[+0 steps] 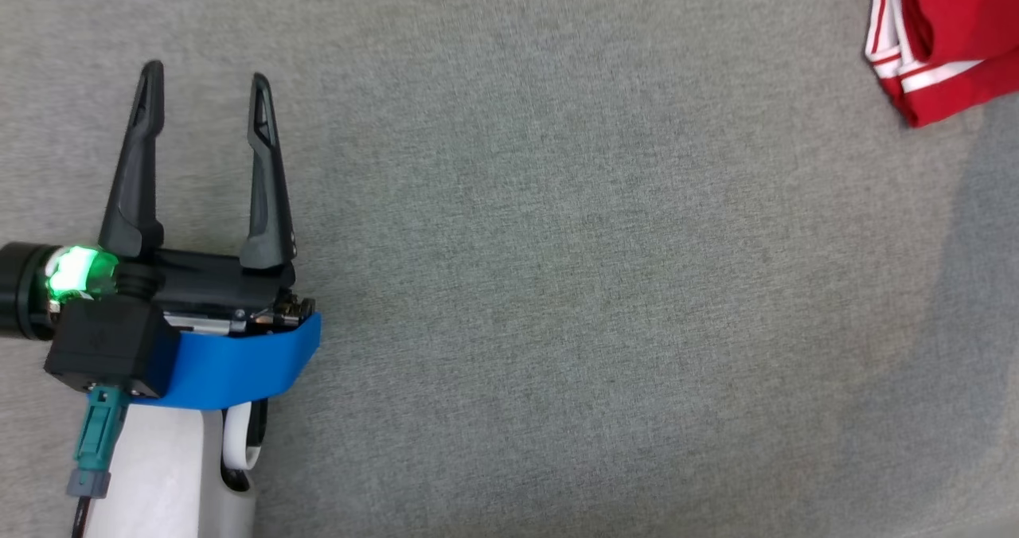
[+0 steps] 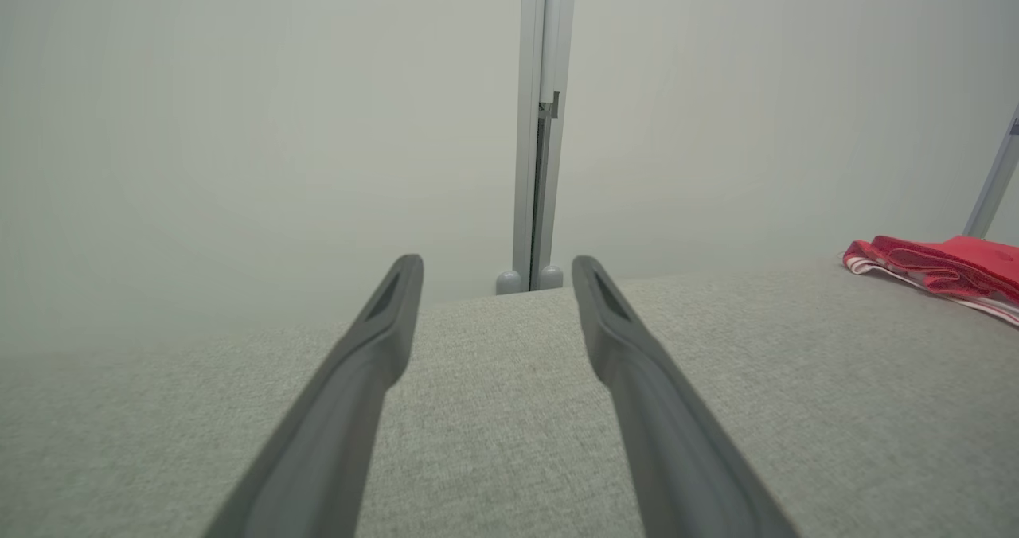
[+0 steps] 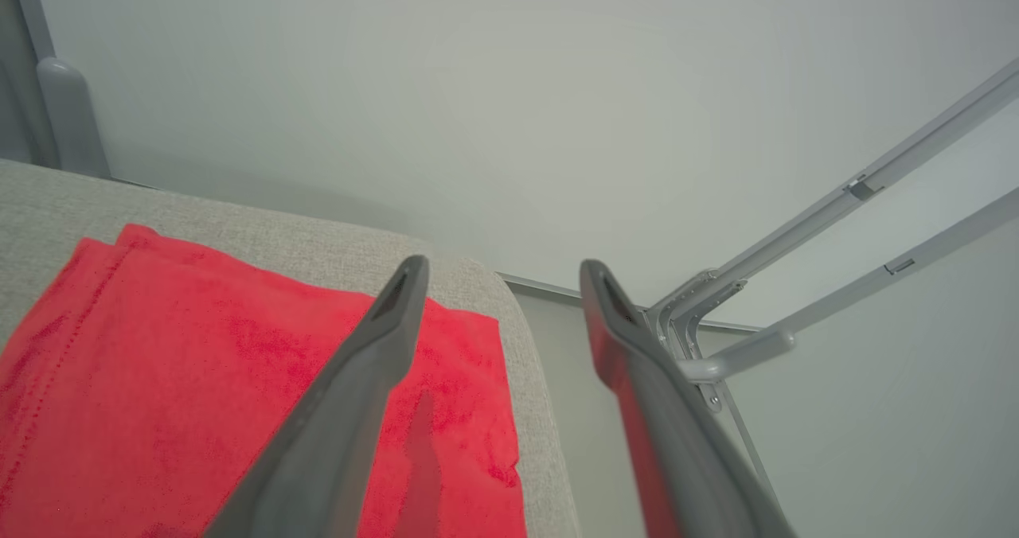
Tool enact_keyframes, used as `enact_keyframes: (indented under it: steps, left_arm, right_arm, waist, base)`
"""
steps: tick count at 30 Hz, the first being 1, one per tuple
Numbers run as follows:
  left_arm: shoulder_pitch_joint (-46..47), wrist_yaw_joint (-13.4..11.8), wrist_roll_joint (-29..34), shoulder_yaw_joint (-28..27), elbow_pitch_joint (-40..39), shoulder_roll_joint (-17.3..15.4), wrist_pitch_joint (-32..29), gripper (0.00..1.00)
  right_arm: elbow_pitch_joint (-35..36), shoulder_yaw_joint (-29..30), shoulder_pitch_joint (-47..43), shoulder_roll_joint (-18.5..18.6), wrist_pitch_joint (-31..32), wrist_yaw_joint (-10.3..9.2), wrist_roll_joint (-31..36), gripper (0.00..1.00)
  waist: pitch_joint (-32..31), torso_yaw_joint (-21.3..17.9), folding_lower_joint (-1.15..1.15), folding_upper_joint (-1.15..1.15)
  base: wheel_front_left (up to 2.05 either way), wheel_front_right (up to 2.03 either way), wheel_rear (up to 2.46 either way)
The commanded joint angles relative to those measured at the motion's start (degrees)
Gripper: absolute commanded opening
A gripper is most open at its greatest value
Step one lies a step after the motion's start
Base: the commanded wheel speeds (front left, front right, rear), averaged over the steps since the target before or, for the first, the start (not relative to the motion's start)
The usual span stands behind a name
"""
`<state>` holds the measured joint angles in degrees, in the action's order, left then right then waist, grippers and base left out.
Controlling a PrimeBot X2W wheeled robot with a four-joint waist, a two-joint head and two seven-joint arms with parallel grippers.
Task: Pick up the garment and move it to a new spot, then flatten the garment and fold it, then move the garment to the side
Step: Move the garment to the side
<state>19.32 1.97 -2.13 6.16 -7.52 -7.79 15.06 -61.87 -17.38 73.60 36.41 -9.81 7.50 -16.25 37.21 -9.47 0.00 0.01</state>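
**A:** Where's the garment (image 1: 955, 37)?

**B:** Upper right corner of the head view, on the grey counter (image 1: 557, 283). It's red and folded flat, with white stripes along one edge.

**A:** And the left gripper (image 1: 206, 72)?

**B:** Lower left. Its fingers (image 1: 139, 164) are spread wide and hold nothing, well apart from the garment.

**A:** The right gripper (image 3: 503, 266)?

**B:** Parted over the garment's corner, nothing between the tips. Neither one touches the fabric.
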Motion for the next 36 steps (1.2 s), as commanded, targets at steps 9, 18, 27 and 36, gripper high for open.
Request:
enact_keyframes:
  steps: [9,18,27,36]
  left_arm:
    - [-5.31,-0.93,-2.02,-1.72,2.91,1.29,0.15,1.0]
    - [-11.73,-1.23,-3.36,-3.27,6.0,2.61,0.15,1.0]
    - [-15.92,-0.74,-4.33,-3.96,8.87,3.62,0.14,1.0]
    - [-18.76,-0.67,-5.03,-4.22,12.16,4.31,0.15,1.0]
  right_arm:
    - [2.87,0.69,-6.96,-5.32,-5.12,-0.01,-2.61,1.0]
    - [20.01,4.17,-24.1,-10.17,-5.45,0.0,-7.11,1.0]
    - [30.22,4.83,-40.71,-16.94,-5.43,-0.01,-4.64,1.0]
    - [37.19,6.74,-54.3,-22.27,-5.43,0.0,-2.58,1.0]
  waist:
    - [-9.91,1.48,0.0,-0.01]
    - [-19.49,4.25,0.0,-0.01]
    - [-26.22,6.76,0.0,-0.01]
    - [-30.99,7.91,0.0,-0.01]
  base:
    - [0.0,0.0,0.0]
    - [0.0,0.0,0.0]
    - [0.0,0.0,0.0]
    - [0.0,0.0,0.0]
